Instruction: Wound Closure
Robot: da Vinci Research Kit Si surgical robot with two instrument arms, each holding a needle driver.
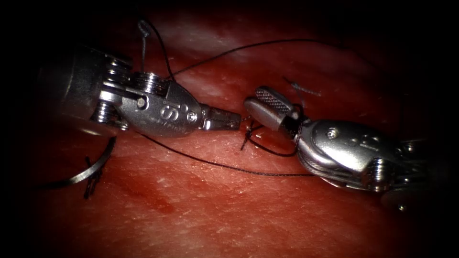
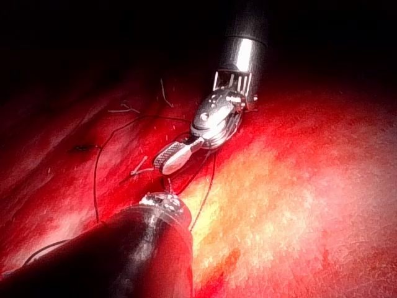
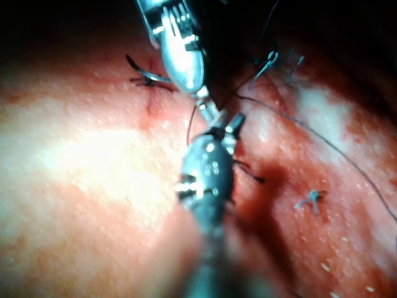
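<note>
My left tool (image 1: 234,120) comes in from the left, its jaws shut on a short end of thread beside the dark stitch (image 1: 246,135) at the middle of the tissue (image 1: 229,210). From the right, my right tool (image 1: 251,97) faces it with jaws open and empty, the ribbed face of one jaw showing. Thread (image 1: 282,154) curls around the base of its jaws. The curved needle (image 1: 95,166) lies on the tissue at the far left, held by neither tool. The right wrist view shows the left tool (image 3: 208,108), the right tool (image 3: 228,127) and the needle (image 3: 147,78).
One long strand (image 1: 248,46) arcs over the back of the tissue, another (image 1: 224,166) runs under both tools. An older stitch (image 1: 91,184) sits by the needle. Cut ends of thread (image 1: 306,89) lie around it. Red fluid wets the tissue.
</note>
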